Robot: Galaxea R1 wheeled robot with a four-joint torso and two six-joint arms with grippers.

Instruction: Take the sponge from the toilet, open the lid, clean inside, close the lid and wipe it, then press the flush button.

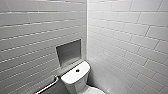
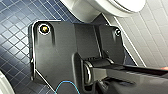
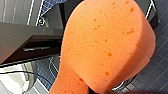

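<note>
Right hand (image 3: 100,91) holds the sponge (image 3: 105,47) clear above the dark blue tiled floor (image 3: 156,70), close under the wrist camera. The orange pad turns its broad, pitted face to that camera. One rounded end swells large and the body narrows to a waist toward the hand, so the long axis runs out from the grip. How that axis lies against the toilet I cannot tell. Whether the left hand is wide or narrow I cannot tell either; its wrist looks down on the same blue floor, with the white underside of the bowl and a white tiled wall near.

From the head, the toilet (image 1: 72,85) sits at 6 o'clock, in the corner of two white tiled walls (image 1: 130,37). Its rounded tank top slants from 8 o'clock to 2 o'clock. The flush button (image 1: 77,70) is a dark dot in the middle of it. A grey recessed niche (image 1: 68,52) is set in the wall at 12 o'clock from the tank. A metal grab bar (image 1: 47,86) slants at 9 o'clock from the tank. What the bowl holds cannot be seen.
</note>
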